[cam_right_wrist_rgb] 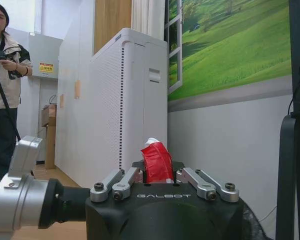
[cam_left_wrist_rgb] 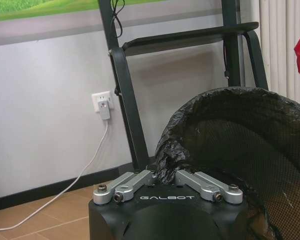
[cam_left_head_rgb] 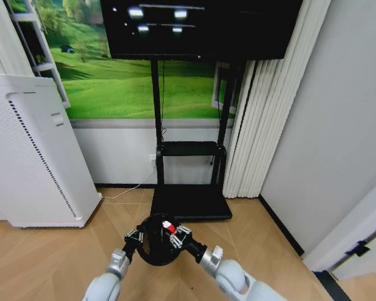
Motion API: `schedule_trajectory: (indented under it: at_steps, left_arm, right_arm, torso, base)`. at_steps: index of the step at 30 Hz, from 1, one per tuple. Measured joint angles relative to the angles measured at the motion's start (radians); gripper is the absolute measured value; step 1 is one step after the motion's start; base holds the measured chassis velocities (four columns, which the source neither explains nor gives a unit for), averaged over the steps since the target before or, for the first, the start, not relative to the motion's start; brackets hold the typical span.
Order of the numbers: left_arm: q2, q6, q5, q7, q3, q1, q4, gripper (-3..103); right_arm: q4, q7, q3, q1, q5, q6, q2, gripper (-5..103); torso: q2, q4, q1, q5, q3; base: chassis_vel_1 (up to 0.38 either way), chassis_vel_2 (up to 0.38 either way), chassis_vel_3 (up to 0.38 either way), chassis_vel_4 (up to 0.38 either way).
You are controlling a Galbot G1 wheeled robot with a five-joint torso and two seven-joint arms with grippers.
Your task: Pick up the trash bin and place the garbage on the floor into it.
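Two hands met at the trash bin (cam_left_head_rgb: 155,241), which hung raised in front of the robot above the floor (cam_left_head_rgb: 44,257). The left hand (cam_left_head_rgb: 134,239) was clamped on the left part of the rim, its fingers (cam_left_wrist_rgb: 140,178) pinching the bunched black liner bag (cam_left_wrist_rgb: 190,131) in the left wrist view. The right hand (cam_left_head_rgb: 179,237) sat at the opposite side of the rim, closed narrowly on a crumpled red-and-white wrapper (cam_right_wrist_rgb: 155,161) that stood up between its fingers (cam_right_wrist_rgb: 124,178); from the head camera that wrapper appeared just over the bin's open mouth, barely inside the rim nearest the right hand. A white appliance (cam_left_head_rgb: 31,150) and a black screen stand (cam_left_head_rgb: 189,182) stood well beyond both hands, near the wall. Judging from this, the release looked like the risk: with the wrapper so close to the rim, letting go there could send it down the outside of the bin onto the floor. The left grip also seemed to rest partly on loose liner, so the bag could slip and tilt the bin.
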Motion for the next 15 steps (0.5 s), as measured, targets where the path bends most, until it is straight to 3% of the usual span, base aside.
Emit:
schedule_trajectory:
  at_steps: [15]
  left_arm:
    - [-0.017,0.010,0.008,-0.001,0.024,-0.003,-0.003,3]
  right_arm:
    - [-0.093,0.003,-0.058,0.046,-0.032,0.016,0.089,21]
  torso:
    - [0.000,0.0002,0.000,0.0001,0.000]
  base:
    - [0.000,0.000,0.000,0.000]
